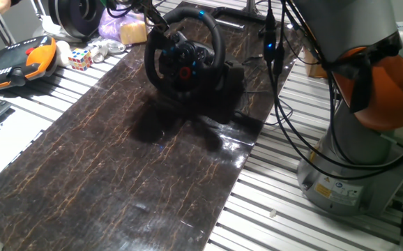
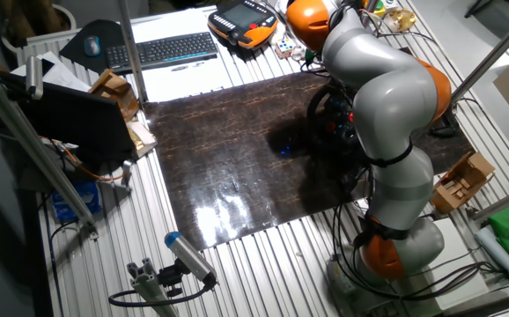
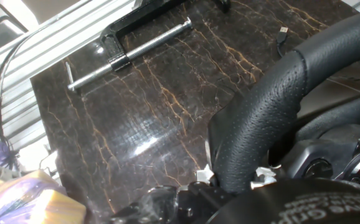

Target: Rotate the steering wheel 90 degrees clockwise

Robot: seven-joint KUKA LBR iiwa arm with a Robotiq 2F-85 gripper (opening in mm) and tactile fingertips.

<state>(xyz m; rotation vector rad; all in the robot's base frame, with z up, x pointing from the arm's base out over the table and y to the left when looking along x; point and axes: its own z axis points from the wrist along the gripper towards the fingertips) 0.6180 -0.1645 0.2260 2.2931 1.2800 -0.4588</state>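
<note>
Where the dark marbled counter [image 1: 153,181] meets the slatted frame at its far end, the steering wheel [image 1: 185,57] stands upright on its bulky black base [image 1: 219,87], facing along the slab. The pincer [image 3: 235,179] appears to be pinching the rim: in the hand view the thick stitched leather passes straight between two pale fingertips [image 3: 203,173], though the contact itself sits at the frame's bottom edge and I cannot be sure it is firm. The rim looks stiff, padded and grippy, so it should not slip; the wheel likely turns against some spring resistance while the heavy base stays put. Holding the upper-left rim, as now, suits sweeping an arc clockwise. From the other fixed view the arm [image 2: 387,97] covers most of the wheel. The hub's red button [image 1: 185,70] shows in both fixed views, and the clamp [image 3: 130,46] lying on the slab is partly cut off.
</note>
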